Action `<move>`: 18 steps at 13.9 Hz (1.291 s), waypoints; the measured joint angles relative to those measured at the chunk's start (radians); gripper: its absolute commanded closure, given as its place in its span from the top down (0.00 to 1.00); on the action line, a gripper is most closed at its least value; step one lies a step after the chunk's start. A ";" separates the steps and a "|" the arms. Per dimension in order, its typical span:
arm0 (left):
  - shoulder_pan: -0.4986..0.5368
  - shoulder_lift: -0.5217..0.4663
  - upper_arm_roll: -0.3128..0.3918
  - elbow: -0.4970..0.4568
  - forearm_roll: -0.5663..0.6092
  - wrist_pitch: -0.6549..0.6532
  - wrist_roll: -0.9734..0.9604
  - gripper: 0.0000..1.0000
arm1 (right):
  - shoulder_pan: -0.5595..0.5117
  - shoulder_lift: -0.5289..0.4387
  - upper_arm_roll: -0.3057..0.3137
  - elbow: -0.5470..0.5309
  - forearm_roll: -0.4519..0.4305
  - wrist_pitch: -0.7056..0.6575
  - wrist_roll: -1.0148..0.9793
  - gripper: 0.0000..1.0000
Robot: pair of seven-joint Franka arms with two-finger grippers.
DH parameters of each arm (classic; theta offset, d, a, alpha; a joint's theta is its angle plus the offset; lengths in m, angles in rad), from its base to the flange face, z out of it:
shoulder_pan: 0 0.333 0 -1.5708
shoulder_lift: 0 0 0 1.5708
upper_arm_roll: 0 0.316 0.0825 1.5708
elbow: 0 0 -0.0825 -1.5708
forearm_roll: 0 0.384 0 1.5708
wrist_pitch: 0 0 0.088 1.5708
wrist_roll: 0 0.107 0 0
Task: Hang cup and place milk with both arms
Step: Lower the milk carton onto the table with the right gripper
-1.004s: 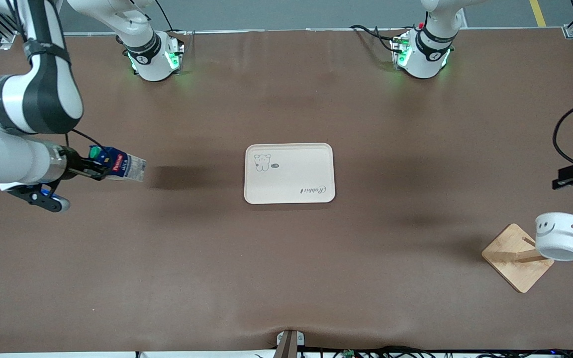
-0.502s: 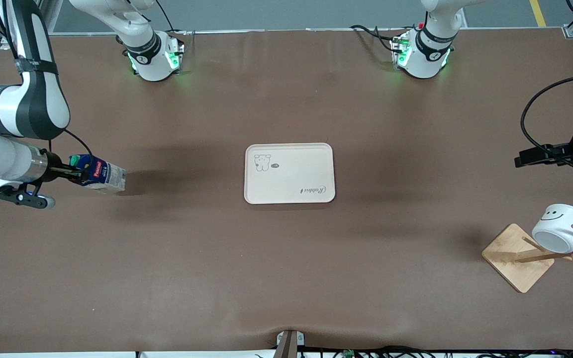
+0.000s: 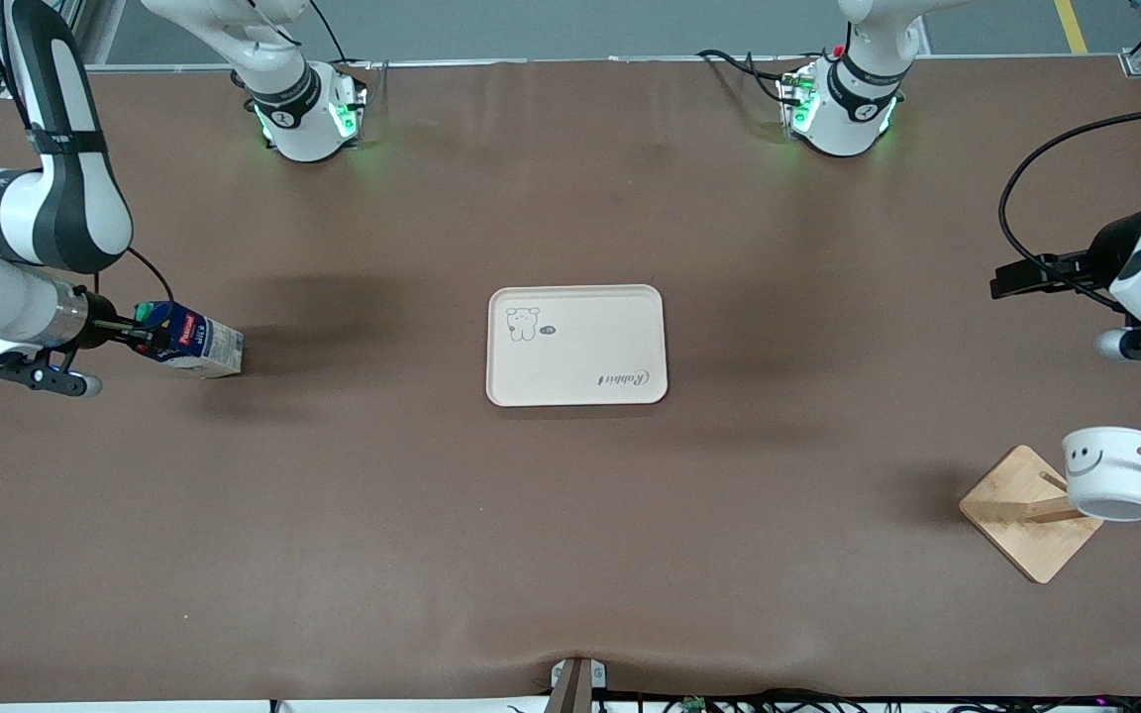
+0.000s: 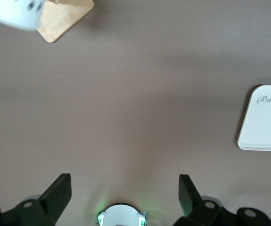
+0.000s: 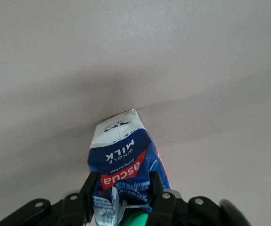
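The milk [image 3: 196,343], a dark blue carton with a green cap, is tilted in my right gripper [image 3: 145,335] at the right arm's end of the table. Its pale lower end is at or just above the table. In the right wrist view the fingers [image 5: 89,193] clamp the crumpled top of the milk [image 5: 123,153]. The cup [image 3: 1110,473], white with a smiley face, hangs by its black handle on a peg of the wooden rack [image 3: 1021,515]. My left gripper [image 3: 1006,277] is open and empty in the air, apart from the cup; its fingers [image 4: 57,195] stand wide.
A cream tray [image 3: 576,345] with a small bear drawing lies at the table's middle; its corner shows in the left wrist view [image 4: 265,117]. The rack stands near the table edge at the left arm's end. Cables run by the left arm.
My right gripper has lowered the milk and moved it toward the right arm's end of the table. My left gripper has drawn away from the cup. The cup has swung on its peg.
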State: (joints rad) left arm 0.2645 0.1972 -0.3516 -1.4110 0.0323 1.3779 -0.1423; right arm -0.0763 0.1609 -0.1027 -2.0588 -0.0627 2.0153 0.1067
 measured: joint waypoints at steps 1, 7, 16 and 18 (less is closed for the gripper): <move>0.000 -0.028 -0.004 -0.045 0.000 0.026 0.000 1.00 | -0.001 -0.001 0.000 -0.006 0.000 0.000 0.000 0.52; 0.000 -0.112 -0.022 -0.155 0.000 0.088 0.000 1.00 | -0.002 -0.002 0.000 -0.014 0.000 -0.006 0.001 0.96; 0.005 -0.112 -0.022 -0.155 0.000 0.094 0.000 1.00 | -0.002 -0.002 0.001 -0.021 0.000 -0.006 0.001 1.00; 0.005 -0.112 -0.022 -0.155 0.000 0.094 0.000 1.00 | -0.002 -0.003 0.001 -0.014 0.000 -0.027 0.001 1.00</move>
State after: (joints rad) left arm 0.2698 0.0856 -0.3739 -1.5659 0.0323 1.4715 -0.1424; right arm -0.0783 0.1584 -0.1012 -2.0730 -0.0627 1.9878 0.1073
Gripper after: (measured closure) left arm 0.000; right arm 0.000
